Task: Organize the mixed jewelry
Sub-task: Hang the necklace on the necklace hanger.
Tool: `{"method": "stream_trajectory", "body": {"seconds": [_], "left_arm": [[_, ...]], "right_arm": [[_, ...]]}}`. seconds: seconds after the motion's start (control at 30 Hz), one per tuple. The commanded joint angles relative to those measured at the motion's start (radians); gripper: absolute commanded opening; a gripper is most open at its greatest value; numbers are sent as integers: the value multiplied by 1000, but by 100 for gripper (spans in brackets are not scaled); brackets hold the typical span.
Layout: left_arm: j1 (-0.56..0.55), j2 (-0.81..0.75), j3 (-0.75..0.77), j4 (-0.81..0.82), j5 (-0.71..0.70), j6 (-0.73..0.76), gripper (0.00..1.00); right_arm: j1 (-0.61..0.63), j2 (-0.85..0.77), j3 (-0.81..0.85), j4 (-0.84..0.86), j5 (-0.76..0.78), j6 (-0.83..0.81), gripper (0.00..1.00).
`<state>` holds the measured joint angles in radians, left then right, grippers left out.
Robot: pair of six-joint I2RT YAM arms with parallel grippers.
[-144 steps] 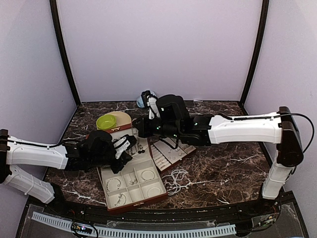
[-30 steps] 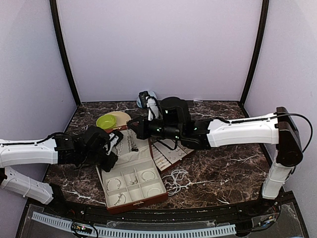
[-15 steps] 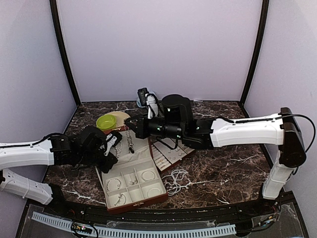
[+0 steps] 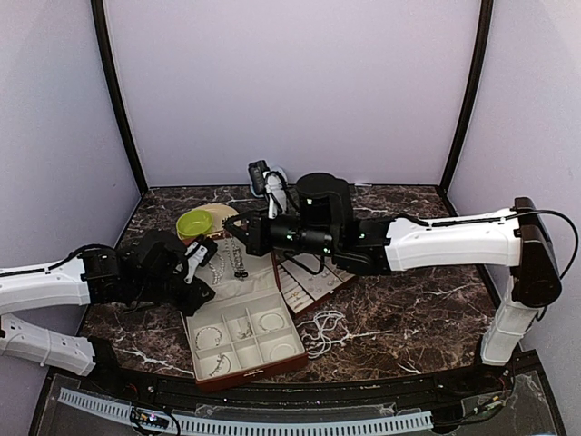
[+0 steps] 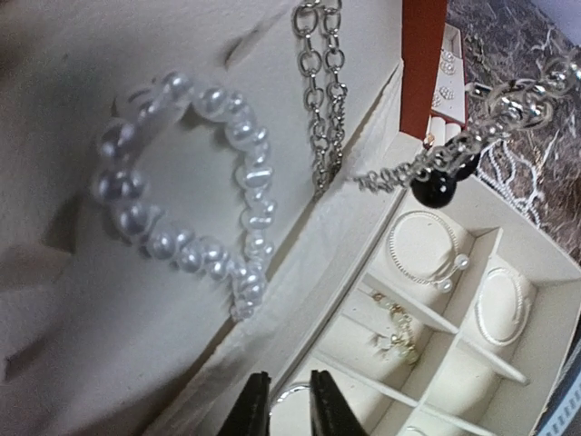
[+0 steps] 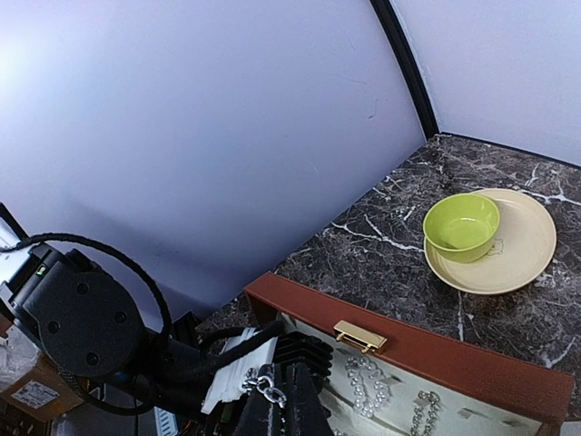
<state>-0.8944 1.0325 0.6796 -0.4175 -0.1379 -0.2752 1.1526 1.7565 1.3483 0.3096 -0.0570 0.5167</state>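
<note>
Cream-lined case [image 4: 259,373] at table centre, lid [image 6: 436,361] tipped back toward 12, compartment tray toward 6.

Right gripper [image 4: 238,238]: extended in from 3, above lid, jaws clamped tight on top link of chain [image 5: 320,118]. Chain hanging doubled, lower end against lining. Held high, probably to let links drop straight and to avoid tangling ahead of laying them flat on lid.

Left gripper [image 5: 283,411]: in from 9, low over tray's far left corner, jaws parted a crack, nothing clearly gripped. Silvery curve just under the gap; touching or not, cannot tell. Likely posted there to steady or guide chain's tail, or just clear of a piece set down.

Pearl bracelet [image 5: 182,195] flat on lining at 9 of chain, apart from it. Bangles [image 5: 420,250] one to a compartment: sorting by type seemingly well under way.

Loose strands [image 4: 322,331] heaped on bare table at 4 of case, just outside it, untouched. Biggest job left, and tangle-prone by the look of them.

Green bowl [image 4: 193,222] on plate [image 6: 522,254] at 11 of case, no jewelry visible in either.
</note>
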Motion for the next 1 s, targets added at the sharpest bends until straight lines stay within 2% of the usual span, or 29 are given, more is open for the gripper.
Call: {"method": "stream_trajectory", "body": {"seconds": [0.0, 0.2, 0.4, 0.5, 0.7, 0.87, 0.97], "left_arm": [[4, -24, 23, -45, -91, 5, 28], [3, -12, 21, -31, -106, 28, 38], [3, -39, 21, 53, -4, 83, 44], [3, -58, 58, 72, -4, 95, 47], [5, -76, 138, 88, -43, 81, 50], [16, -83, 176, 186, -25, 41, 55], [39, -76, 180, 241, 37, 17, 56]], "right_arm": [[12, 8, 36, 62, -23, -8, 0], [11, 22, 53, 51, 4, -21, 0], [10, 9, 70, 5, 67, -55, 0], [7, 5, 82, -25, 98, -87, 0], [-12, 7, 78, -45, 89, -107, 0], [-31, 1, 81, -70, 62, -107, 0], [-36, -3, 77, -78, 62, -110, 0]]}}
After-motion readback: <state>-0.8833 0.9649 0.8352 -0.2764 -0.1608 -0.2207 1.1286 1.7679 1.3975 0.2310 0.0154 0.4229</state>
